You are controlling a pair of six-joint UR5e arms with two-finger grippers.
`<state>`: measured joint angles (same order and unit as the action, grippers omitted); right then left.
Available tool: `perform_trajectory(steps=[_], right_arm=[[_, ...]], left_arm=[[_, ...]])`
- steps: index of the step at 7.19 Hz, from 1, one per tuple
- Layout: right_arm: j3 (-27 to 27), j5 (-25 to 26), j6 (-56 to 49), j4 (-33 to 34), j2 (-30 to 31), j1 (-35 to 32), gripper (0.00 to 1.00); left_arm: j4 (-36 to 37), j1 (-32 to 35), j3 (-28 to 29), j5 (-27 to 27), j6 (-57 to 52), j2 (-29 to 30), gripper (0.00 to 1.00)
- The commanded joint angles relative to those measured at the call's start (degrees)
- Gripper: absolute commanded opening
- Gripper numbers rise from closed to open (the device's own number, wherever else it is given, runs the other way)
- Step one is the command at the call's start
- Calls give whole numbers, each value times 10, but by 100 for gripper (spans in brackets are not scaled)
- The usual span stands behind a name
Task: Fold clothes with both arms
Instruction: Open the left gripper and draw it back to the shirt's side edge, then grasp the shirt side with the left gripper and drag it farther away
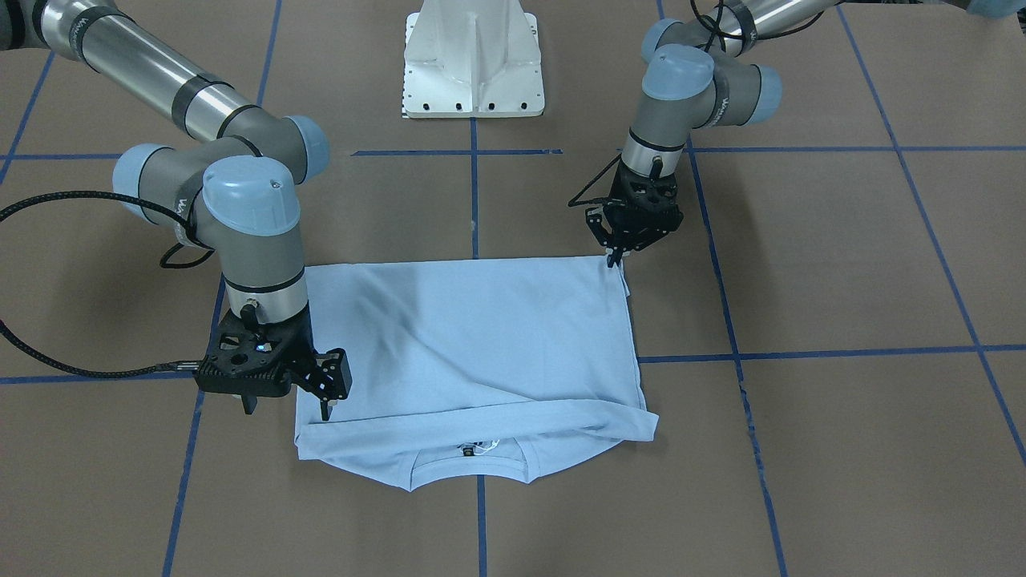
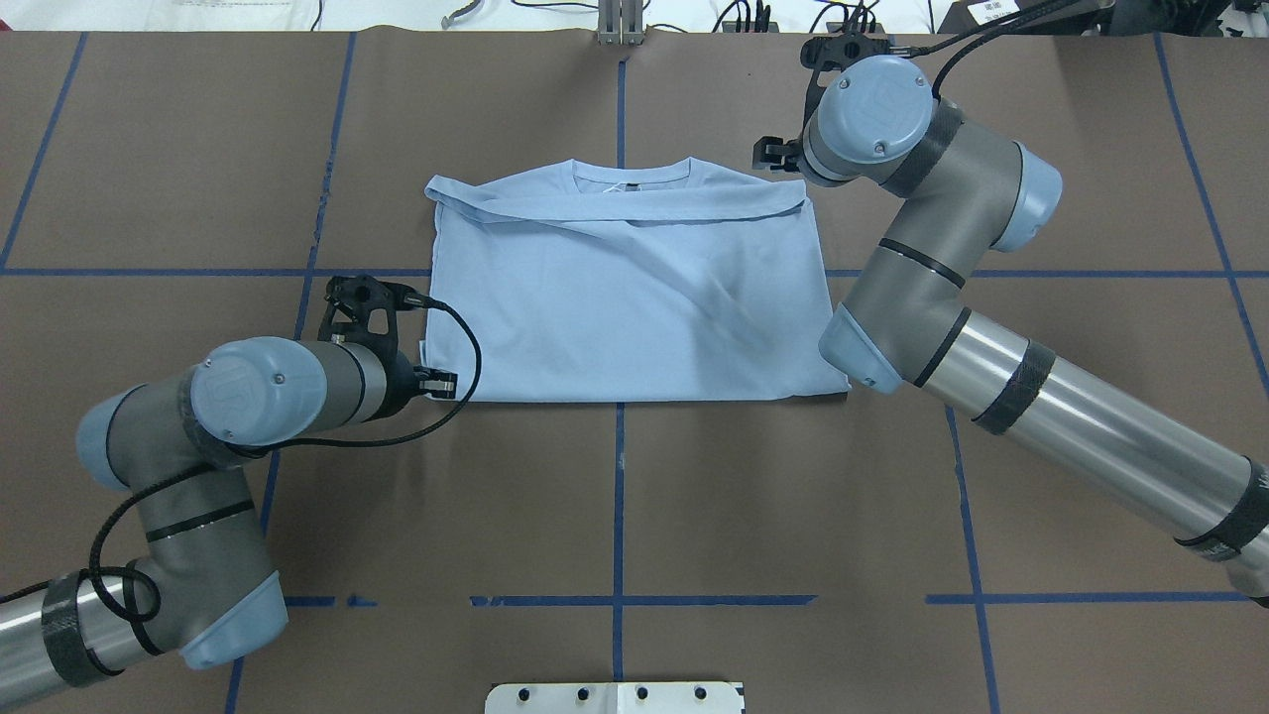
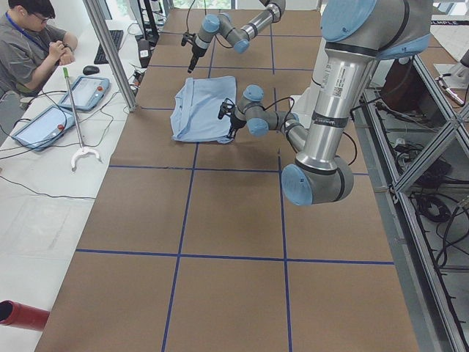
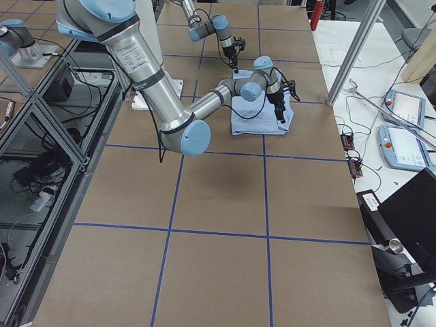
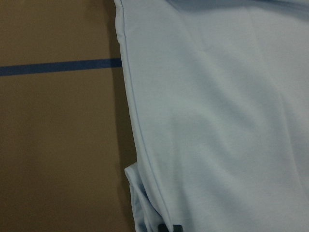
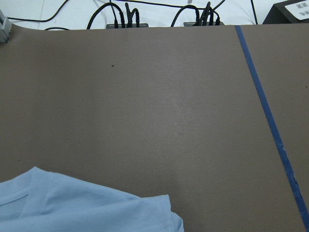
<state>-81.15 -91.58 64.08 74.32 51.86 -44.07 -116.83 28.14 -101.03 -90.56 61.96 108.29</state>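
The light blue T-shirt (image 1: 481, 336) lies folded into a flat rectangle on the brown table, with a sleeve band laid across just below the collar. The neck label (image 1: 473, 450) shows at the collar. The chest print is hidden. My left gripper (image 1: 615, 260) is shut, its tips down at the shirt's corner on the robot's side, and seems to pinch the cloth. The left wrist view shows the shirt's edge (image 5: 217, 121) up close. My right gripper (image 1: 288, 409) is open at the shirt's side edge near the collar end. The right wrist view shows only a shirt corner (image 6: 72, 208).
The white pedestal base (image 1: 473, 64) stands at the robot's side of the table. Blue tape lines (image 1: 474, 200) cross the brown table cover. Cables (image 2: 744, 15) lie along the far edge. An operator (image 3: 29, 44) sits beside tablets (image 3: 88, 92) at a side table.
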Motion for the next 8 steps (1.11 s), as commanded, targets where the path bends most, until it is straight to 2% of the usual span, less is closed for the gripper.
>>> perform_trajectory(steps=[1,2,3,4,5,6,7,8], right_arm=[[0,-1,1,0,0,0,100],[0,-1,0,0,-1,0,100],[-1,0,0,0,-1,0,100],[-1,-1,0,0,-1,-1,100],[-1,-1,1,0,-2,-1,100],[-2,-1,3,-1,-4,-1,100],[-5,-1,3,-1,-6,-1,100],[-5,0,11,0,-9,2,100]], left_arm=[[-1,89,21,-1,-135,-12,0],[-5,157,87,-1,-214,-4,0],[-49,215,172,-1,-268,29,0],[-107,255,309,-1,-318,99,0],[-144,270,437,1,-322,190,0],[-147,272,494,1,-322,245,0],[-149,275,496,1,-323,249,0],[-165,278,493,-1,-323,237,87]])
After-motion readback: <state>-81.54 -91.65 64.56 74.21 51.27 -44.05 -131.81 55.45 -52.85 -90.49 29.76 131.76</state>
